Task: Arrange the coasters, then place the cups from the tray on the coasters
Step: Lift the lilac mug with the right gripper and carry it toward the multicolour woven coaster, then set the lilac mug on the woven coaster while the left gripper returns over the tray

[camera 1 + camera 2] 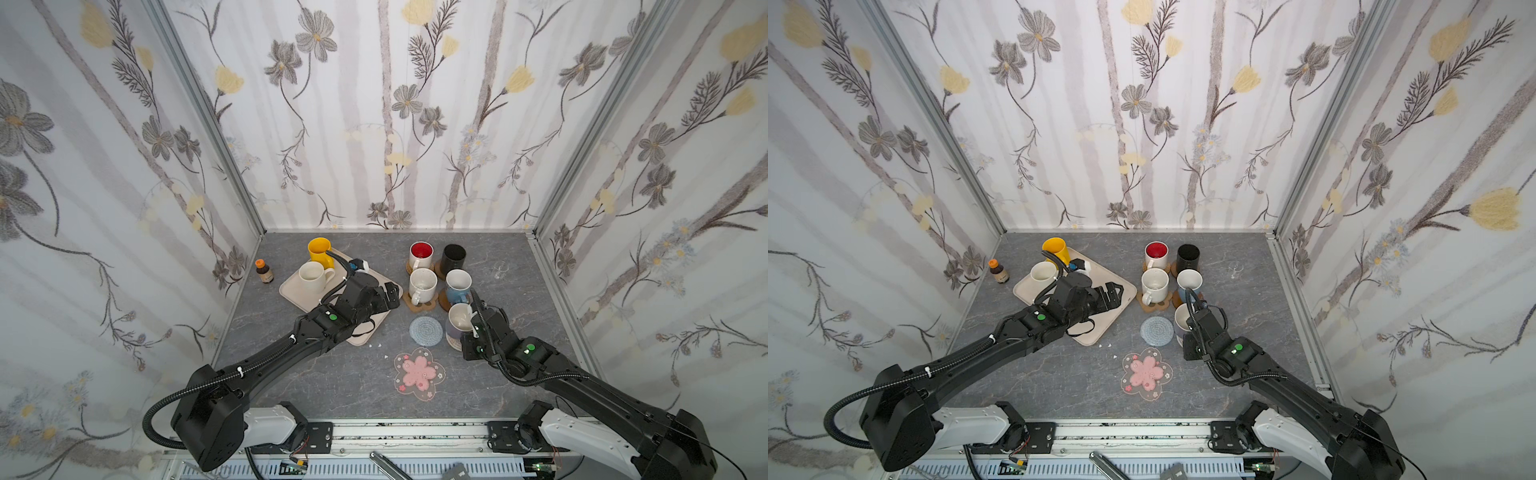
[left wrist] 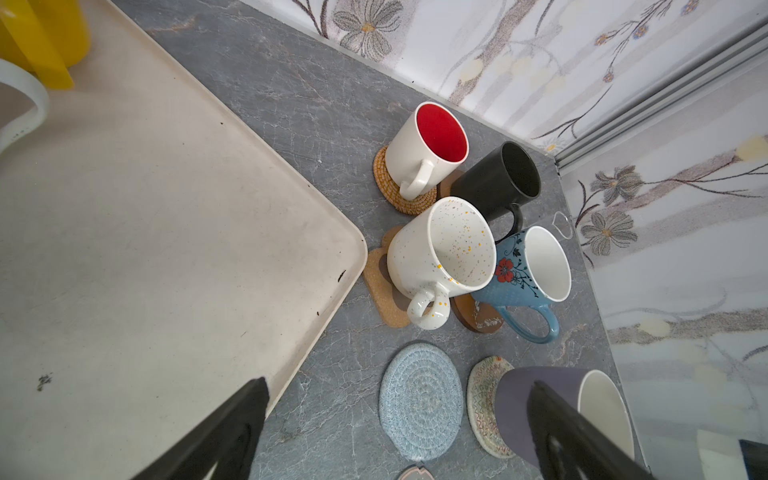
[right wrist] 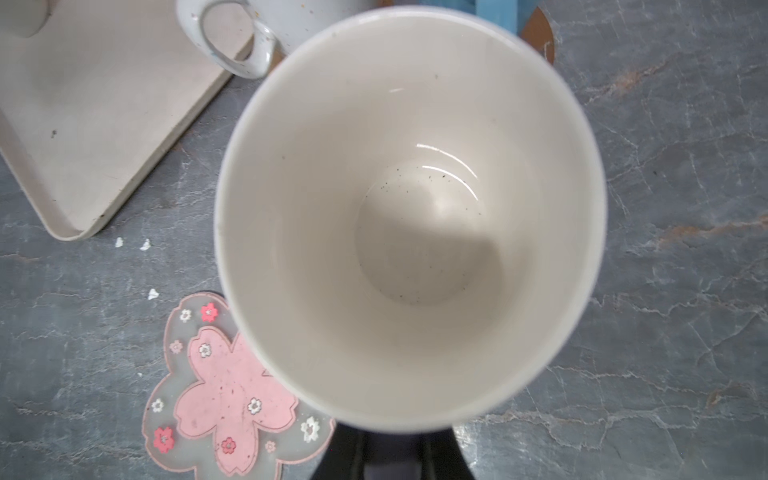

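My right gripper is shut on the lavender-grey cup at its near side, over the beige braided coaster; whether the cup rests on it I cannot tell. My left gripper hangs open and empty above the right edge of the tray. A yellow cup and a cream cup stand on the tray. On coasters stand the red-lined cup, black cup, speckled cup and blue cup. The grey-blue coaster and pink blossom coaster lie bare.
An orange-capped brown bottle stands left of the tray near the left wall. A small clear glass sits right of the black cup. Small white crumbs lie by the tray's near corner. Walls close in on three sides.
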### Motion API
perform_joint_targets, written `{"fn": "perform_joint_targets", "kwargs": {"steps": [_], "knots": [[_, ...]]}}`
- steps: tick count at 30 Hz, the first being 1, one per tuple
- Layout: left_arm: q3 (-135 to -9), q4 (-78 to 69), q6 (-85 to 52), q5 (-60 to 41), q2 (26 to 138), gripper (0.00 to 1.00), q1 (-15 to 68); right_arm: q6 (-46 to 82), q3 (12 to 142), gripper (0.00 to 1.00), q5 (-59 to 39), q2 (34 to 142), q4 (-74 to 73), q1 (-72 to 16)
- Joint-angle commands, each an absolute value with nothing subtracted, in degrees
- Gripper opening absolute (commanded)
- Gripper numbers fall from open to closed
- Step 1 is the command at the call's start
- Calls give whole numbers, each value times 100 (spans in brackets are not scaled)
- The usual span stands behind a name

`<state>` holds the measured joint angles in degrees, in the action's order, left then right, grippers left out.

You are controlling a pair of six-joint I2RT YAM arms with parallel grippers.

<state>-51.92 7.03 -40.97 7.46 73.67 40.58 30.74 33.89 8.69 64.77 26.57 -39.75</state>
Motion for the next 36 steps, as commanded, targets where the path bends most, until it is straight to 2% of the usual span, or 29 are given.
{"fn": "perform_joint_targets", "kwargs": {"steps": [1, 17, 18, 20, 23, 32, 36], "knots": [[-5124, 501, -4193, 878, 7392, 100, 4071, 3135, 3307, 0, 782, 6553, 2124, -3893], [-4979, 483, -4034, 1019, 7372, 100, 4034, 3089, 3047, 0, 672, 6988, 1630, -3472], [-4983, 486, -4026, 1020, 7389, 100, 4034, 3085, 3037, 3, 668, 7000, 1626, -3472], [-5000, 492, -4002, 1019, 7415, 100, 3997, 3083, 3006, 21, 668, 6998, 1617, -3476], [-5003, 501, -3957, 993, 7409, 100, 3902, 3089, 2952, 37, 672, 6960, 1610, -3472], [-4925, 619, -3806, 874, 7233, 100, 3370, 3103, 2935, 69, 663, 6749, 1626, -3463], [-5073, 800, -3722, 766, 7372, 100, 3103, 3041, 2950, 79, 476, 6393, 1667, -3472]]}}
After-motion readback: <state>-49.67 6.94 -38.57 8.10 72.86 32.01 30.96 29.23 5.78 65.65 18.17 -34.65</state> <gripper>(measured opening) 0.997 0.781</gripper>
